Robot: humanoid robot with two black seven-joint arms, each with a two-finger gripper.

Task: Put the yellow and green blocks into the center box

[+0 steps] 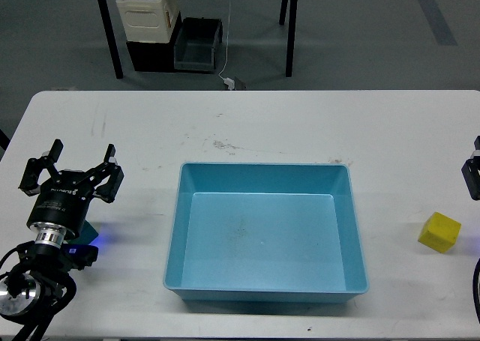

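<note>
1. The left gripper point(72, 176) is hovering over the white table point(300, 124) with its fingers spread wide and nothing between them; the right gripper point(472, 174) is showing only as a sliver at the edge, so I cannot tell its state
2. The yellow block point(439, 231) is sitting right of the light-blue tray point(174, 236), apart from it, looking rigid, light and smooth, so squeezing two opposite flat faces should suit it
3. The green block is not showing clearly; a teal patch point(87, 231) is peeking out beneath the left gripper

Yellow block point(439, 231) right of tray point(174, 236)
</note>
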